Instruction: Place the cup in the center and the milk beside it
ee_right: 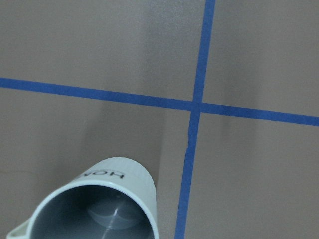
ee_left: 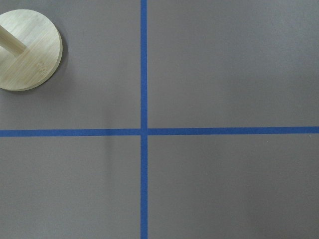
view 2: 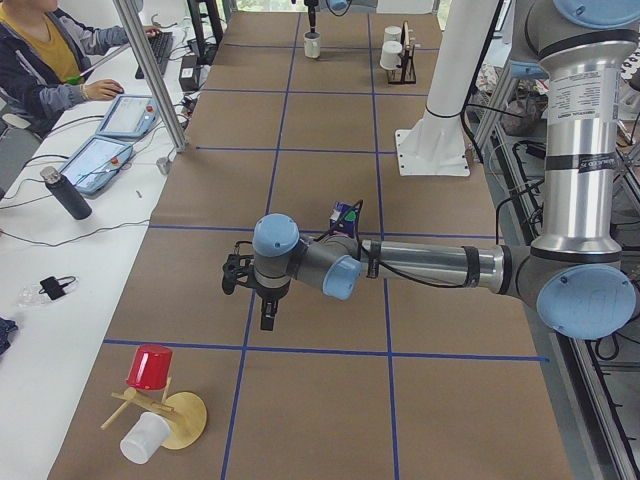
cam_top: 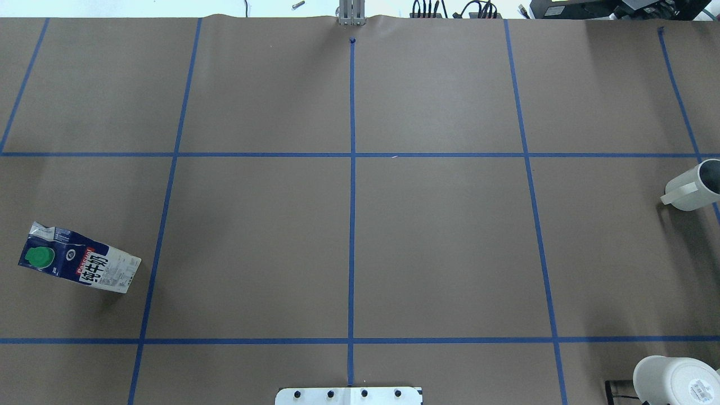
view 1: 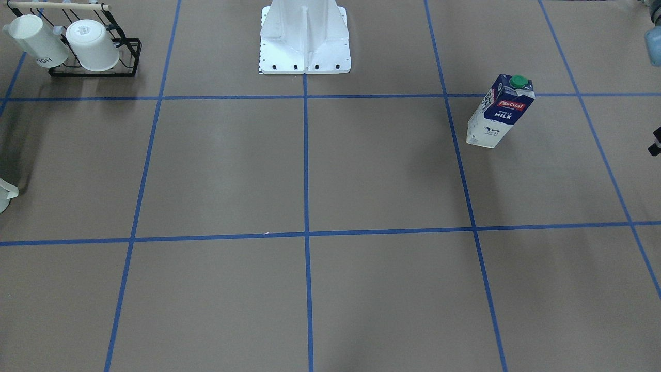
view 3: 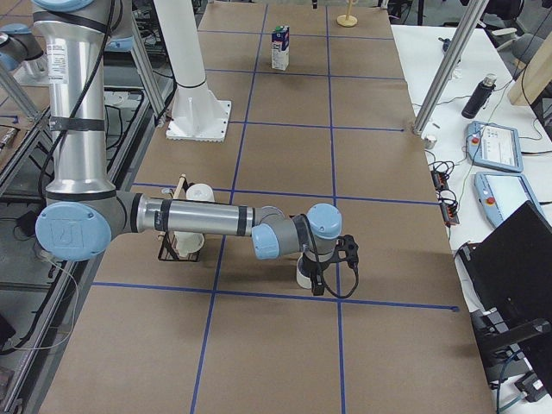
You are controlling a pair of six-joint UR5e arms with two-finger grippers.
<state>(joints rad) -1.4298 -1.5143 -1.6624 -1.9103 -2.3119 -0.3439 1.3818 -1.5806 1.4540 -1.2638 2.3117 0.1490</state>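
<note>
Closest, under the right wrist camera, stands the cup (ee_right: 99,206), upright and grey inside, with its letters "HOM" upside down. Both side views show the right claw (view 3: 317,278), which hangs close by that cup. I cannot tell how wide it gapes or whether it touches. The left claw (view 2: 266,305) shows only from the left side, pointing down over the worktop (view 2: 330,400), and I cannot tell its opening either. Seen from overhead, the cup sits far to the right of the base (cam_top: 349,395) and the milk (cam_top: 79,259) far to its left, both well apart from the centre (cam_top: 352,247). The front view reads "Pascual" and "MILK", while the overhead view shows Chinese characters on another face.
</note>
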